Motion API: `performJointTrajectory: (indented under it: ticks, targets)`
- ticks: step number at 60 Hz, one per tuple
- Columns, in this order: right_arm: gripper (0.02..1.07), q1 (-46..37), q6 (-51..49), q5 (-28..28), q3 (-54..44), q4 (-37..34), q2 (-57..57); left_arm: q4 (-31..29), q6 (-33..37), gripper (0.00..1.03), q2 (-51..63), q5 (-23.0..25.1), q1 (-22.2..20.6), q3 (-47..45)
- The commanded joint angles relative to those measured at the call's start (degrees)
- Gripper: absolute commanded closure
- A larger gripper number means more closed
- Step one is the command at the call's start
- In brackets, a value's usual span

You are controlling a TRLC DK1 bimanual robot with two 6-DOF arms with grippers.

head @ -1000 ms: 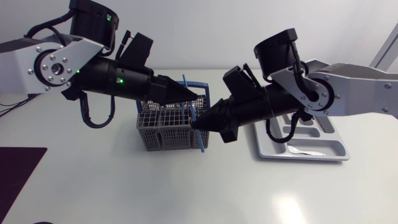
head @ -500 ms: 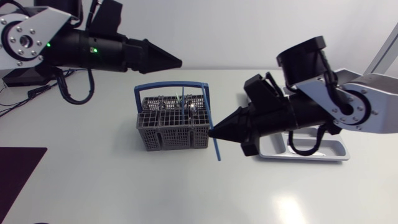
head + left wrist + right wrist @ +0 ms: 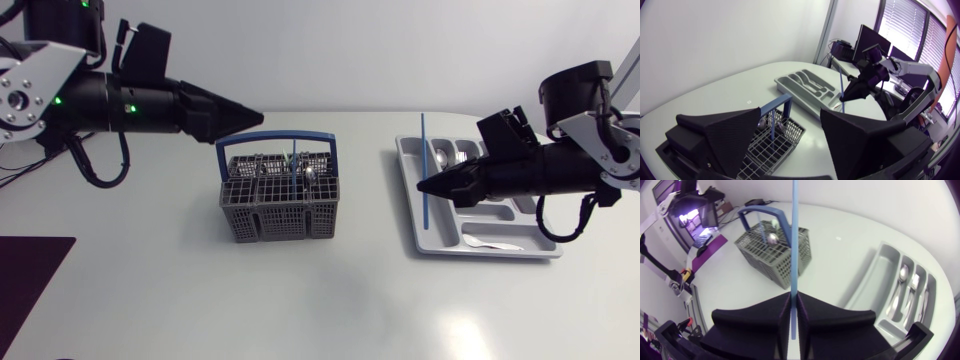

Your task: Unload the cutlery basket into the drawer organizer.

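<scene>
- The right arm's fingers (image 3: 450, 182) are clamping a thin blue stick (image 3: 423, 145) from both sides. The stick is standing roughly upright through the tips, poking out above and below them.
- The drawer organizer (image 3: 480, 250) is sitting right under those fingers, so this looks like the drop-off step for this piece.
- Next move, I'm guessing, is lining the stick up with a long slot, tipping it flat, lowering it and then letting go.
- The left arm's fingers (image 3: 225, 108) are spread apart and gripping nothing. They're hovering with the cutlery basket (image 3: 280, 212) below and just ahead of them.
- A spoon (image 3: 312, 176) is waiting in the basket, so there's more unloading left to do.
- I'm not seeing any readable brand, label or writing anywhere.
</scene>
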Motion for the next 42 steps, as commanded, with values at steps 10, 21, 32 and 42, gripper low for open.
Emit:
performJointTrajectory:
  ticks: [10, 21, 32, 42]
  targets:
    - [1.01, -1.5, 8.8, 13.5, 5.4, 2.5, 12.0, 0.1, 10.2, 0.07, 1.0, -6.9, -4.3, -5.3]
    - [1.01, 0.9, 14.8, 26.1, 10.9, 3.1, 20.8, 0.2, 13.2, 0.07, 1.3, -11.0, -5.9, -6.8]
    - [1.01, 2.5, 18.9, 32.0, 16.7, 0.3, 30.1, 0.3, 15.0, 0.07, 1.4, -13.1, -7.3, -7.6]
    - [1.0, 2.7, 20.5, 33.4, 19.9, 0.2, 35.2, 3.3, 16.5, 0.07, 2.5, -15.2, -8.9, -9.3]
